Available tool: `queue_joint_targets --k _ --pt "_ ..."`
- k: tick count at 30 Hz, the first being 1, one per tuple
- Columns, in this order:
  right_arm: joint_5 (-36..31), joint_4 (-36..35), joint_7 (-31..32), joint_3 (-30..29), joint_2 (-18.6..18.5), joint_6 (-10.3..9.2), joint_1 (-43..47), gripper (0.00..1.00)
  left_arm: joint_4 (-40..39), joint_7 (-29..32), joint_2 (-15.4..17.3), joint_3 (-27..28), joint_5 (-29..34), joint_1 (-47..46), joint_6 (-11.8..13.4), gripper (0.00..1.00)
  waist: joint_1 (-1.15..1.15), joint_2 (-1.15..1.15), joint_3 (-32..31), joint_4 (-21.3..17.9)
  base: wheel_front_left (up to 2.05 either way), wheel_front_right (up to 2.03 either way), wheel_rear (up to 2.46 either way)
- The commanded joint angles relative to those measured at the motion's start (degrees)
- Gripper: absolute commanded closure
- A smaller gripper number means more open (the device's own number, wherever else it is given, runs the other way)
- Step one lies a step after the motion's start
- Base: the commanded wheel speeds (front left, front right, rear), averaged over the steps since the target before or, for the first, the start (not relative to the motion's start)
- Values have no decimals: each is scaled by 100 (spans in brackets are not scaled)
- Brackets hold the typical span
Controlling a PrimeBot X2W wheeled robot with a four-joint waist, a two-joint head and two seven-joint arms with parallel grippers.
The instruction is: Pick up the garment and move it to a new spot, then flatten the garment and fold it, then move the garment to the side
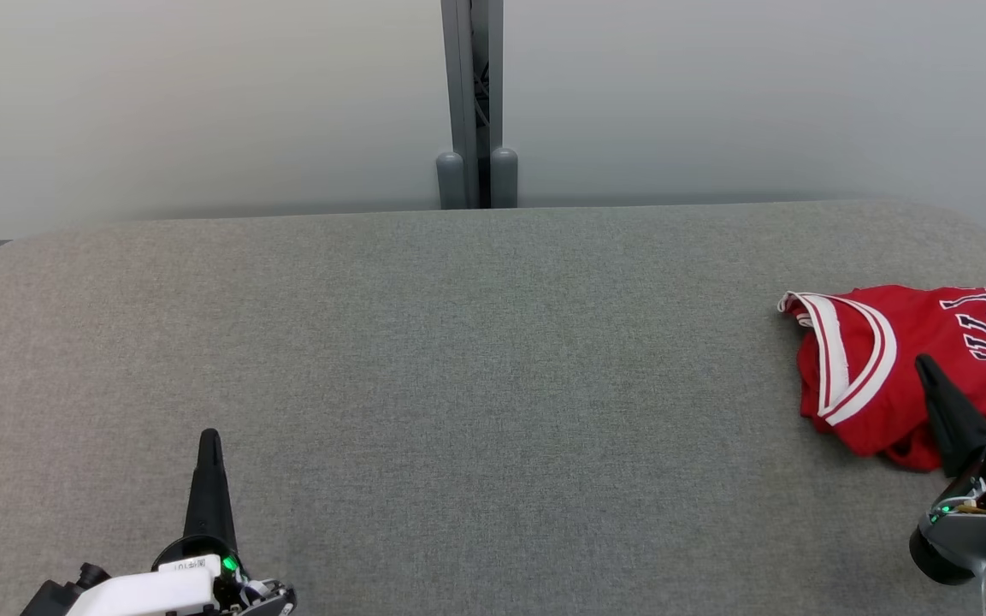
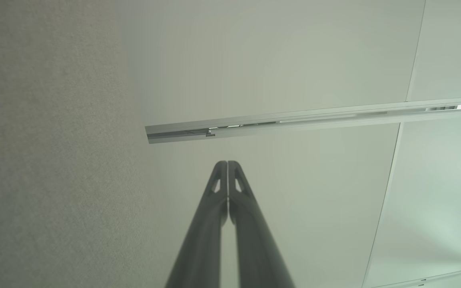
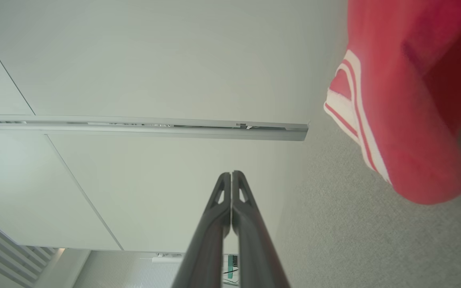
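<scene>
Lying crumpled, garment (image 1: 929, 329) just beside closed right tool (image 1: 924, 361)

I note a grey, felt-textured worktop (image 1: 475, 385) with rounded far corners, running nearly edge to edge across my head view. Behind it stand pale, plain wall panels (image 1: 202, 103), split at centre by a dark grey upright post (image 1: 471, 85). Two rounded grey caps (image 1: 451, 180) sit at the post's foot, one on either side, at the worktop's far edge. In the left wrist view a pale rail (image 2: 294, 120) crosses the panels, which have thin seams between them.
</scene>
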Motion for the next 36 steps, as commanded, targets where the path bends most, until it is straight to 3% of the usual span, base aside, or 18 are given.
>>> queue_joint_targets --k 1,36 --pt "63 35 32 -39 -22 12 -58 100 0 -4 7 25 -36 -87 -27 100 0 0 0 0 0 0 0" --pt "-45 32 98 -122 42 12 -60 100 -2 -3 8 26 -29 -87 -27 100 0 0 0 0 0 0 0"
